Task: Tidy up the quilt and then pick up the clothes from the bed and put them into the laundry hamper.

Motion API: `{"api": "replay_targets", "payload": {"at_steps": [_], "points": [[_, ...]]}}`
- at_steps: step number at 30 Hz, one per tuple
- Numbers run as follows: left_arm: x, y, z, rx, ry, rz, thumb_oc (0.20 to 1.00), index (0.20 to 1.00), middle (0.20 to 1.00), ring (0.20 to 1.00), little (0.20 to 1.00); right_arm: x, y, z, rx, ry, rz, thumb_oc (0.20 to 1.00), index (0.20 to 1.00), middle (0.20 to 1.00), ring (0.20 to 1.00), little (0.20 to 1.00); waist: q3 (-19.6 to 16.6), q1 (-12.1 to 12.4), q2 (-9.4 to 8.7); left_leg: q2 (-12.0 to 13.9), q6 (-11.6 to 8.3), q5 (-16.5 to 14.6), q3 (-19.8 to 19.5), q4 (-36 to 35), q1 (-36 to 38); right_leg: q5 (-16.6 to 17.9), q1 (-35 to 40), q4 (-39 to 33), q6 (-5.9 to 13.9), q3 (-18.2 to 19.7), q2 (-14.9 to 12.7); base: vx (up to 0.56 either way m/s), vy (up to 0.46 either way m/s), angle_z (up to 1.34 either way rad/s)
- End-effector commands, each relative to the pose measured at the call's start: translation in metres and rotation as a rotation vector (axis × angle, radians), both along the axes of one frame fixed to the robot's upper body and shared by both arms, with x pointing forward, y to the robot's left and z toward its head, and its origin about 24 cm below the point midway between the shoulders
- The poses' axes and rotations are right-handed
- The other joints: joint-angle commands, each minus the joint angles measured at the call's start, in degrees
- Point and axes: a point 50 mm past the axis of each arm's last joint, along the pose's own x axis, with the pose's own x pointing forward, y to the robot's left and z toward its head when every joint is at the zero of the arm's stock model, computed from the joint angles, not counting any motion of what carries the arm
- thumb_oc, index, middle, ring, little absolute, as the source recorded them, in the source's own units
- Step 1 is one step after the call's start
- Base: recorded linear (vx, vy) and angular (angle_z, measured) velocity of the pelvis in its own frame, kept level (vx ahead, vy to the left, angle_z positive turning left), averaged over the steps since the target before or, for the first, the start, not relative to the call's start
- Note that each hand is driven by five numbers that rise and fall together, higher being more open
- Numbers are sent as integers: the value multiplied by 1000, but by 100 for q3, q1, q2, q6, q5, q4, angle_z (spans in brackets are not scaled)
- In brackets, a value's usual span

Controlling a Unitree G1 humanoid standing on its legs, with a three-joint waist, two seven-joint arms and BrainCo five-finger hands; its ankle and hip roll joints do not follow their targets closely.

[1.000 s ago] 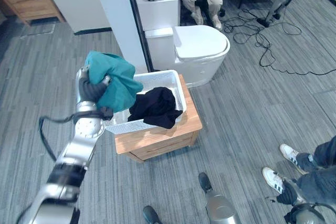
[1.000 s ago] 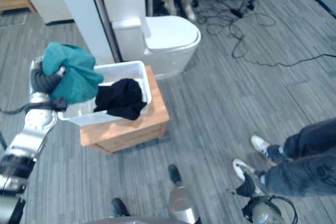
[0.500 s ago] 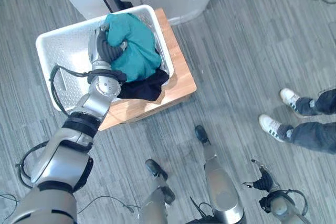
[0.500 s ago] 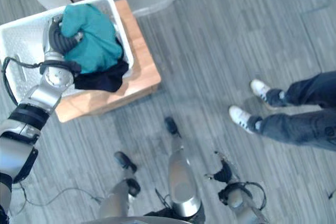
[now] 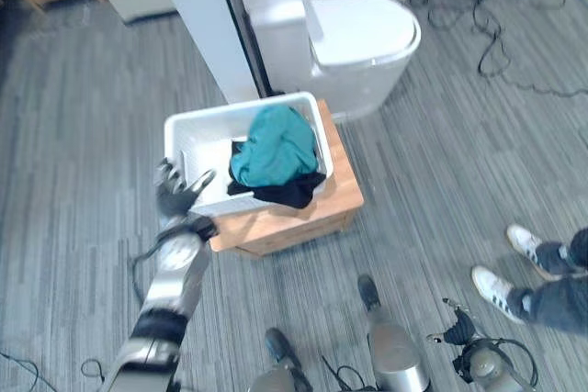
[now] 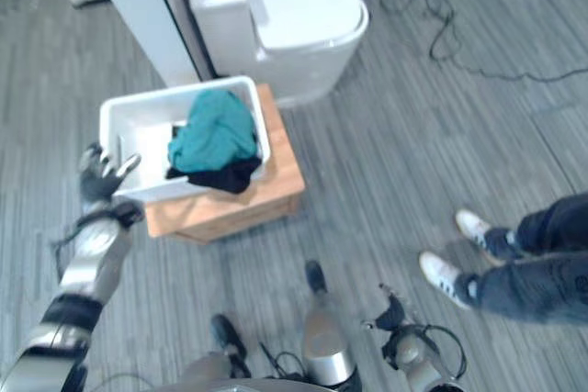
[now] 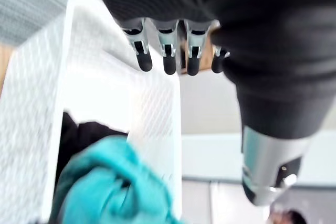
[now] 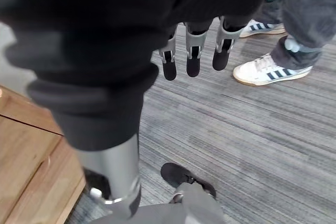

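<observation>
The laundry hamper (image 5: 184, 130) is white, with a fine perforated pattern on its walls. In it, at about 3 o'clock, a teal garment (image 5: 276, 146) lies on a black garment (image 5: 292, 194). The hamper stands on a light brown wooden cabinet (image 5: 312, 216). The floor (image 5: 83, 135) is grey with a pattern of thin stripes. At 12 o'clock there is a white toilet (image 5: 363, 39). At 4 o'clock a person has white shoes (image 5: 513, 268) with dark stripes and dark grey trousers (image 5: 562, 293)
</observation>
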Motion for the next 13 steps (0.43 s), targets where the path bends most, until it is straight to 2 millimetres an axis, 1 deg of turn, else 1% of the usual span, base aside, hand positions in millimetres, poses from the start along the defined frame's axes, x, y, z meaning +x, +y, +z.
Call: {"api": "replay_targets", "payload": {"at_steps": [1, 2, 4, 6, 8, 9, 10, 12, 13], "points": [[-26, 24, -20, 106, 100, 20, 1000, 1000, 1000, 1000, 1000, -12, 10, -15, 13, 95, 21, 1000, 1000, 1000, 1000, 1000, -463, 210, -85, 29, -129, -33, -317, 22, 147, -685, 230, 86, 206, -18, -42, 29, 18, 18], [-27, 25, -20, 106, 103, 21, 1000, 1000, 1000, 1000, 1000, -13, 10, -15, 13, 97, 23, 1000, 1000, 1000, 1000, 1000, -465, 197, -91, 27, -129, -37, -322, 22, 159, -689, 247, 82, 207, -24, -45, 39, 38, 7], [-52, 26, -51, 120, 252, 9, 1000, 1000, 1000, 1000, 1000, -12, 13, -17, 27, 111, 9, 1000, 1000, 1000, 1000, 1000, -525, 304, -96, 27, -115, -49, -374, 22, 209, -704, 346, 74, 203, -61, -66, 16, 55, 18], [-98, 22, -112, 90, 570, 11, 1000, 1000, 1000, 1000, 1000, -7, 19, -19, 36, 117, 16, 1000, 1000, 1000, 1000, 1000, -573, 394, -117, 26, -87, -59, -420, 22, 256, -719, 429, 69, 210, -123, -100, 14, 56, 21], [-98, 22, -112, 90, 570, 11, 1000, 1000, 1000, 1000, 1000, -7, 19, -19, 36, 116, 16, 1000, 1000, 1000, 1000, 1000, -583, 395, -115, 28, -88, -57, -419, 22, 245, -716, 417, 70, 208, -121, -98, 8, 84, 14], [-221, -10, -202, -139, 1182, 64, 1000, 1000, 1000, 1000, 1000, -3, 44, -28, 95, 160, -1, 1000, 1000, 1000, 1000, 1000, -686, 491, -148, -13, -30, -108, -477, 22, 275, -724, 494, 69, 219, -133, -133, 51, 206, 0], [-241, -17, -209, -85, 1321, -16, 1000, 1000, 1000, 1000, 1000, 0, 52, -29, 113, 163, 7, 1000, 1000, 1000, 1000, 1000, -726, 506, -162, -32, -18, -133, -482, 22, 291, -729, 524, 64, 227, -134, -159, 52, 232, 0], [-259, -24, -213, 12, 1463, -127, 1000, 1000, 1000, 1000, 1000, 3, 62, -31, 124, 181, 43, 1000, 1000, 1000, 1000, 1000, -759, 539, -181, -52, -4, -169, -488, 22, 307, -713, 537, 50, 234, -133, -184, 14, 103, 3], [-267, -27, -214, 9, 1503, -150, 1000, 1000, 1000, 1000, 1000, 2, 64, -31, 127, 187, 47, 1000, 1000, 1000, 1000, 1000, -770, 556, -188, -60, 2, -177, -491, 22, 308, -710, 537, 49, 240, -135, -190, 2, 93, 10]]}}
